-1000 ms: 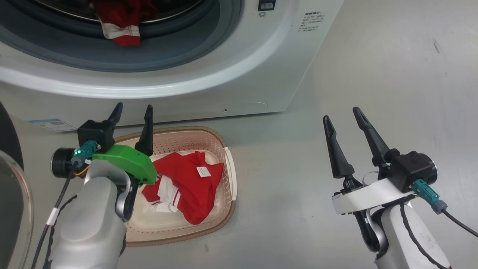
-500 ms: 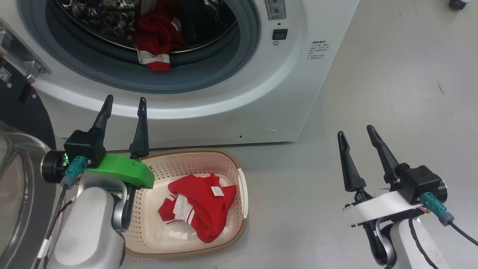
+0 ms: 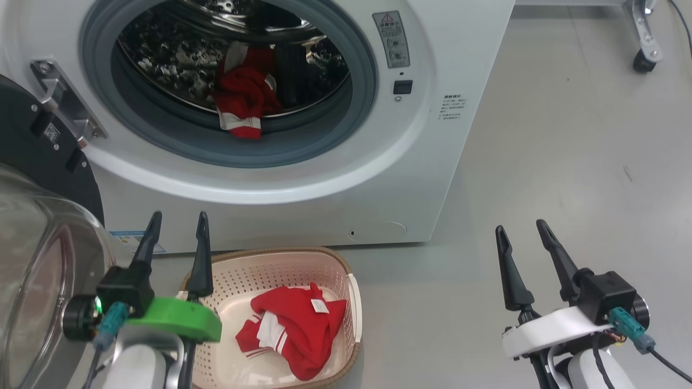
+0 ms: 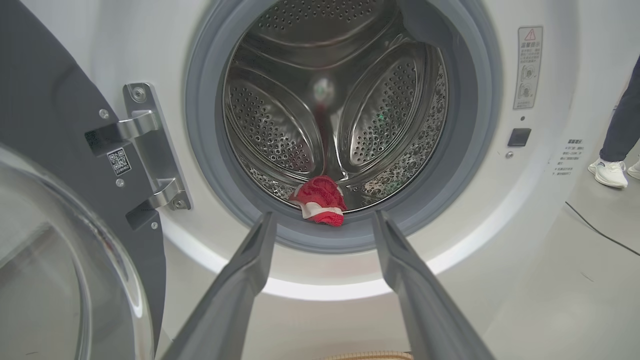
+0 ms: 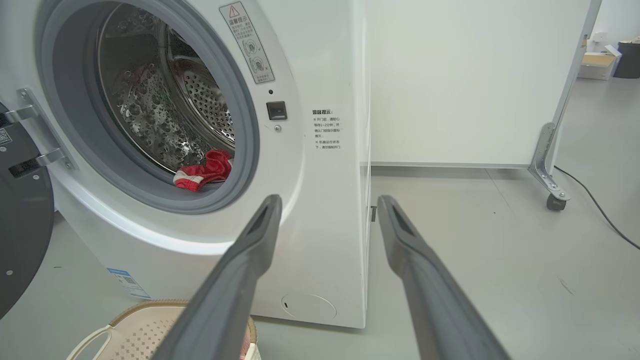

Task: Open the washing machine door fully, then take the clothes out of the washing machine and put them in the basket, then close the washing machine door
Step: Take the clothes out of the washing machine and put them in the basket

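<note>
Head view: washing machine (image 3: 324, 205) across the upper left and centre, white front toward the camera. Door (image 3: 38, 156) standing wide open at the left edge, black rim above, clear bulging window below, hung on a metal hinge (image 3: 62, 105).

Red garment (image 3: 241, 100) with white trim at the lower lip of the steel drum (image 3: 162, 70), upper centre, drooping onto the grey gasket.

Basket (image 3: 281, 258) on the floor (image 3: 540, 162) just in front of the machine, bottom centre-left. Inside it a second red garment (image 3: 294, 335), crumpled, white stripes and a small white tag showing.

Left gripper (image 3: 179, 216) at lower left, fingers apart, nothing between them, tips level with the machine's lower front near a blue sticker (image 3: 132, 240).

Right gripper (image 3: 519, 227) at lower right, fingers likewise apart and empty, over bare floor, well apart from machine and basket.

Left wrist view: spread fingers either side of the drum opening, with the red garment between them at the centre. At the right edge, a person's leg (image 4: 625, 115) in dark trousers and a white shoe (image 4: 611, 172).

Right wrist view: drum opening at upper left, basket rim at the bottom left corner.
</note>
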`<state>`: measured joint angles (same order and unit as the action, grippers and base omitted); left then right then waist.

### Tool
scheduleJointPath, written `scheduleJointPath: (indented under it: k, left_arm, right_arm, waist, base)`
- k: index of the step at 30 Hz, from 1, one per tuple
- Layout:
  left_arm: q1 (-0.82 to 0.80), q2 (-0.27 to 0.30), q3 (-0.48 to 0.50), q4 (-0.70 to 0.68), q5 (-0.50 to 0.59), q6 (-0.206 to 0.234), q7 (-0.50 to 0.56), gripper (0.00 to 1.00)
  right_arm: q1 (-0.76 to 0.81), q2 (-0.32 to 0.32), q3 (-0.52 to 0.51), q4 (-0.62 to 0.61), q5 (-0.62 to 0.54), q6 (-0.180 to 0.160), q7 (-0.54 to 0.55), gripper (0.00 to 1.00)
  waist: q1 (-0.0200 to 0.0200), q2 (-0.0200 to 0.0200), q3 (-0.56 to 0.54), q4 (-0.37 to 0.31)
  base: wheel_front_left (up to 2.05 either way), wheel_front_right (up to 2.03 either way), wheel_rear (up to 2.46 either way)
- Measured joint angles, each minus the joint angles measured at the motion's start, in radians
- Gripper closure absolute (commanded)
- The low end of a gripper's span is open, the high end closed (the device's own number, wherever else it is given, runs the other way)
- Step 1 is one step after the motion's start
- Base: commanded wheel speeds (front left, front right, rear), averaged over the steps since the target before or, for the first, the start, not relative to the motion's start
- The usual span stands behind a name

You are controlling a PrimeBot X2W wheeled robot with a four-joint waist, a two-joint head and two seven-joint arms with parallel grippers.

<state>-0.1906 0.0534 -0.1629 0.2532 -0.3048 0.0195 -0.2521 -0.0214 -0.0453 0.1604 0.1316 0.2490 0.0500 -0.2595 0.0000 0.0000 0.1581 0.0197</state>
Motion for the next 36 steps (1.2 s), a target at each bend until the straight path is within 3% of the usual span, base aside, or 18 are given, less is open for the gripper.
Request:
scheduleJointPath:
  k: [17,36]
  left_arm:
    - [0.228,0.000,-0.028,-0.044,0.024,0.019,0.000,0.00]
    - [0.284,0.000,-0.030,-0.097,0.025,0.030,0.000,0.00]
  right_arm:
    - [0.119,0.003,0.012,0.013,0.014,-0.010,0.000,0.00]
    - [0.134,0.004,0.019,0.001,0.014,-0.017,0.000,0.00]
  waist:
    - [0.0000,0.0000,-0.139,-0.012]
    - [0.0000,0.0000,-0.147,-0.012]
  base:
    - [0.00,0.00,0.00]
    - [0.00,0.00,0.00]
